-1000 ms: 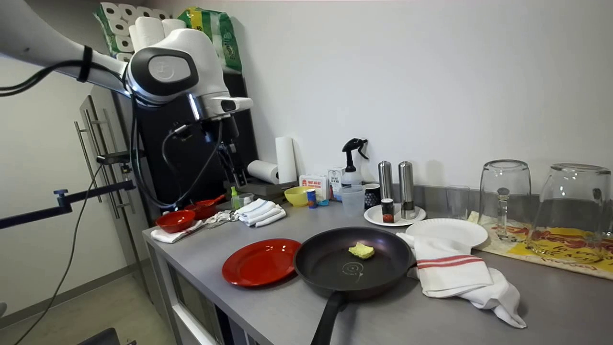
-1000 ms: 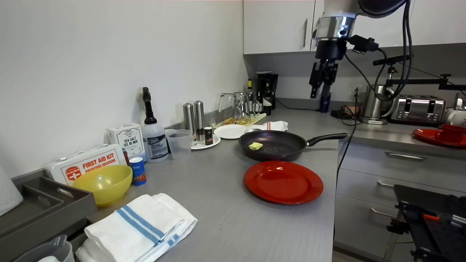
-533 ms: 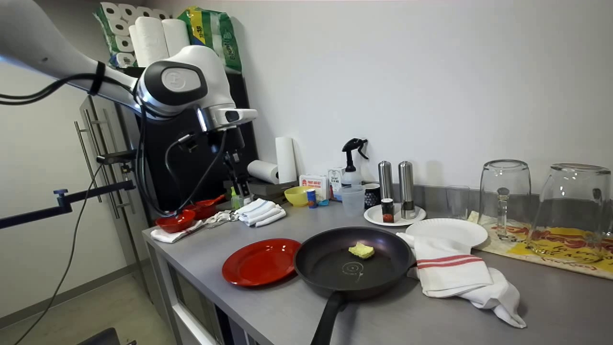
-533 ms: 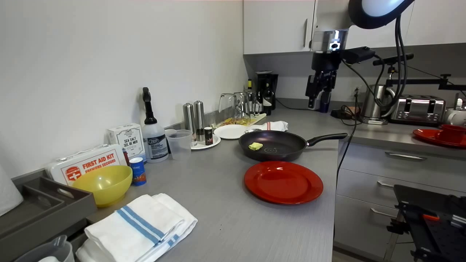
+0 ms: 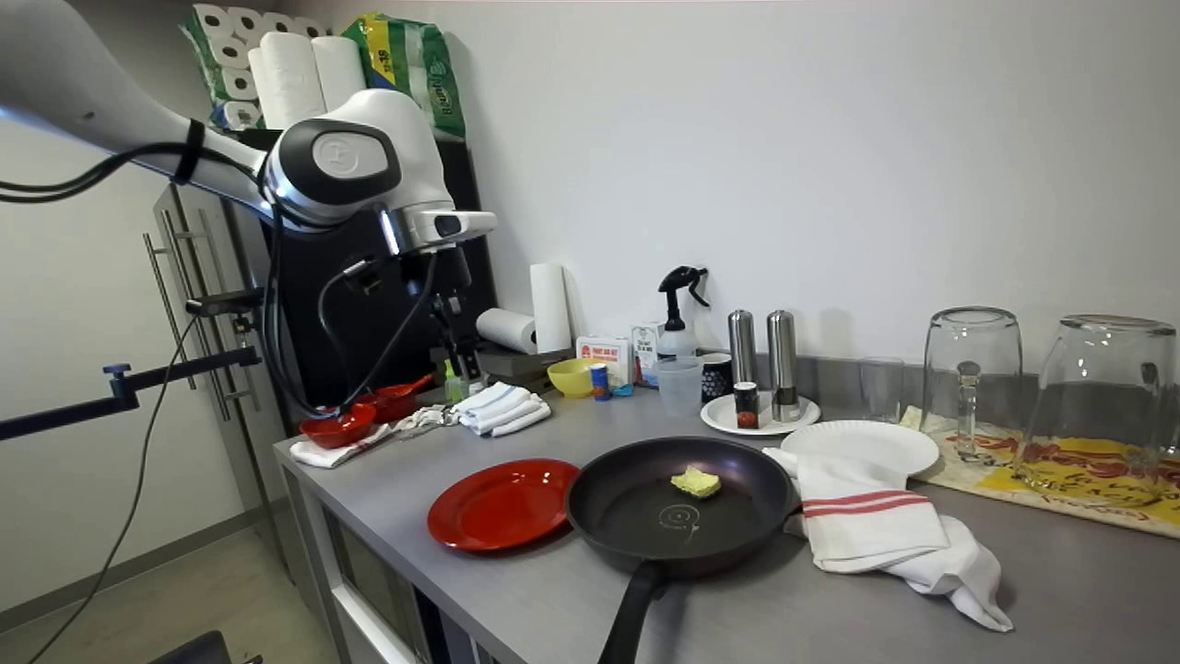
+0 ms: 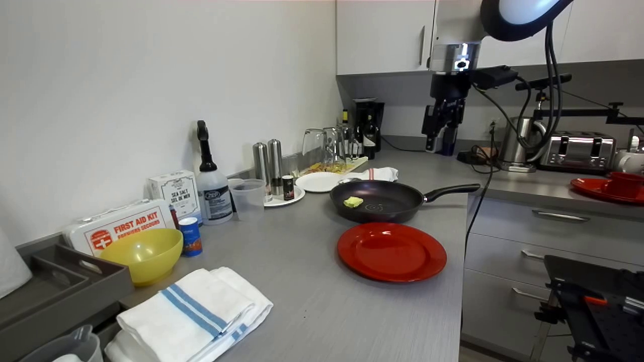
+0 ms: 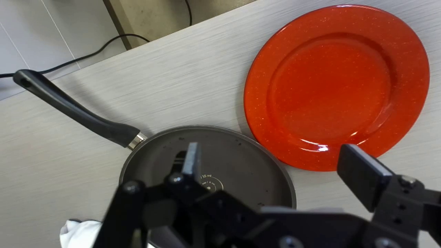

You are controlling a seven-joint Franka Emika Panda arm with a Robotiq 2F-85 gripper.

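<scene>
My gripper [image 7: 275,167] is open and holds nothing. Its fingertips stand wide apart in the wrist view, above the counter. Below them lie a black frying pan [image 7: 237,155] and a shiny red plate [image 7: 334,89], set side by side. In both exterior views the gripper [image 6: 440,144] hangs in the air, touching nothing. A small yellow, rough-edged piece [image 5: 696,482] rests inside the pan [image 5: 627,507]; the wrist view does not show it, as the gripper covers part of the pan. The pan's handle [image 6: 453,190] points away from the plate [image 6: 391,251].
A white towel with red stripes [image 5: 867,526] lies against the pan. Near the wall stand steel mills [image 5: 782,360], a spray bottle [image 6: 214,191], a clear cup [image 6: 248,198] and glass pitchers [image 5: 968,387]. Folded towels [image 6: 201,311] and a yellow bowl [image 6: 146,254] occupy the far end.
During the first half second my arm came down and shifted slightly sideways. Since then it has hardly moved. The gripper stayed open; the pan, plate and yellow piece have not moved.
</scene>
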